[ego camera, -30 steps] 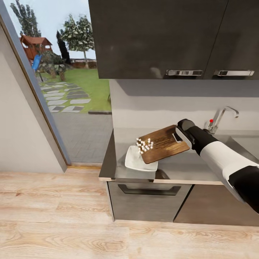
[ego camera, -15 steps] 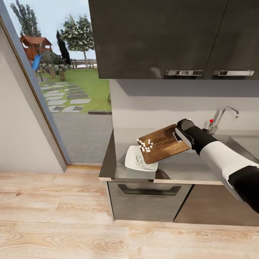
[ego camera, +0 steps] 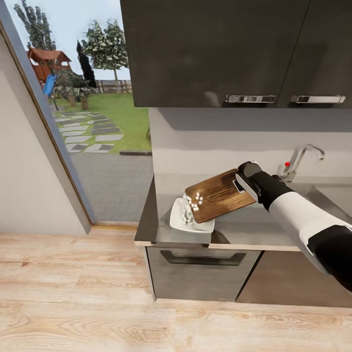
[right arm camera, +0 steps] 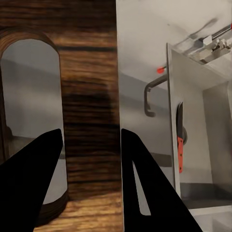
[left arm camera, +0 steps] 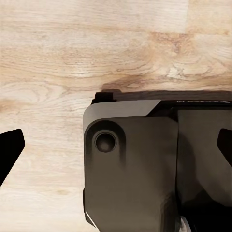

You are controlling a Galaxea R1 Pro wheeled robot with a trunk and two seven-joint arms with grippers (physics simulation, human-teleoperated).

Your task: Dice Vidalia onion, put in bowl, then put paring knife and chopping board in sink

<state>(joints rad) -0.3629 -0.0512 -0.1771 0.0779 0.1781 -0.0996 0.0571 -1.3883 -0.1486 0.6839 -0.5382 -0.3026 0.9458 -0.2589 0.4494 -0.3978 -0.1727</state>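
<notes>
My right gripper is shut on the handle end of the brown chopping board, holding it tilted down toward the white bowl on the grey countertop. Pale bits of diced Vidalia onion cling to the board's low edge, and more lie in the bowl. In the right wrist view the gripper clamps the board beside its handle slot. The paring knife, with its red handle, lies on the steel of the sink. The left gripper hangs open over the floor.
The chrome tap with a red dot stands behind the sink at the right. Dark wall cabinets hang above the counter. A glass door is at the left, and wooden floor lies in front.
The board has tipped steeper toward the bowl. Onion bits have slid down its low edge and several have dropped into the bowl.
</notes>
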